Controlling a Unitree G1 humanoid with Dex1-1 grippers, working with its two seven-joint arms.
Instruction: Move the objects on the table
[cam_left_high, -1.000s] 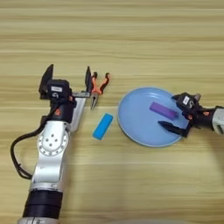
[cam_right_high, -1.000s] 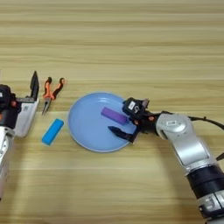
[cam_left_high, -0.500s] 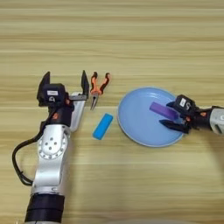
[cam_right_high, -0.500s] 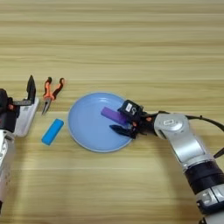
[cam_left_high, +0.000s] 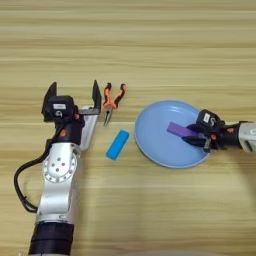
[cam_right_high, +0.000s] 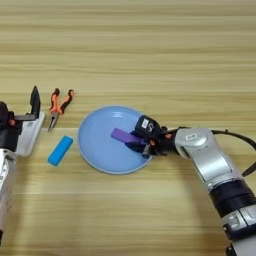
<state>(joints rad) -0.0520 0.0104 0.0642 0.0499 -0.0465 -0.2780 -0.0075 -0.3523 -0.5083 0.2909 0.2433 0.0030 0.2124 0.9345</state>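
Note:
A small purple block (cam_left_high: 176, 130) lies on a round light-blue plate (cam_left_high: 150, 146), right of centre. My right gripper (cam_left_high: 200, 138) reaches in from the right over the plate and is shut on the block's right end (cam_right_high: 125, 135). At the left, a long flat white device (cam_left_high: 89, 131) lies on the table, partly under my left arm. My left gripper (cam_left_high: 74, 95) stands open, its two black fingers (cam_left_high: 96, 93) wide apart and pointing away from me, with nothing between them. The device (cam_right_high: 31, 134) sits just below the right-hand finger.
Orange-handled pliers (cam_left_high: 113, 99) lie just right of the left gripper. A bright blue block (cam_left_high: 117, 144) lies between the white device and the plate's left rim (cam_right_high: 86, 148). Wooden table (cam_left_high: 150, 45) fills the view, with bare wood at the back and front.
The right gripper's fingers, wide open a second ago, have closed on the purple block's right end. The left gripper has drawn back slightly toward me.

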